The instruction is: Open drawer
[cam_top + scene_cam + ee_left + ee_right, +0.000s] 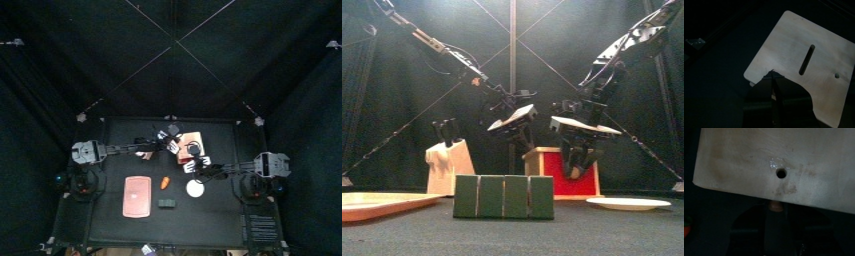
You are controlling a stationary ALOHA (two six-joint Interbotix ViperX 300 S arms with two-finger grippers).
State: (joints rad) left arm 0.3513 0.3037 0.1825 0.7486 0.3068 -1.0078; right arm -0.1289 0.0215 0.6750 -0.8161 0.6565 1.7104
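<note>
Your drawer (565, 172) sits mid-table toward the back, red front facing the front camera, pale top showing in both wrist views (811, 65). Both of your arms hang over it: left gripper (513, 122) above its left side, right gripper (580, 150) down against its right front. Whether the left gripper's jaws are spread or pressed together, you can't tell from here; the right gripper's jaws aren't pressed fully together but are at least partly open.

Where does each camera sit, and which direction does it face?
Top: high overhead, facing down on the table; both arms reach the drawer.
Front: table height, facing level; arms hang over and in front of the drawer.
Left wrist: facing the drawer's pale slotted panel.
Right wrist: facing a pale panel with a hole.
Every view shows the drawer.
</note>
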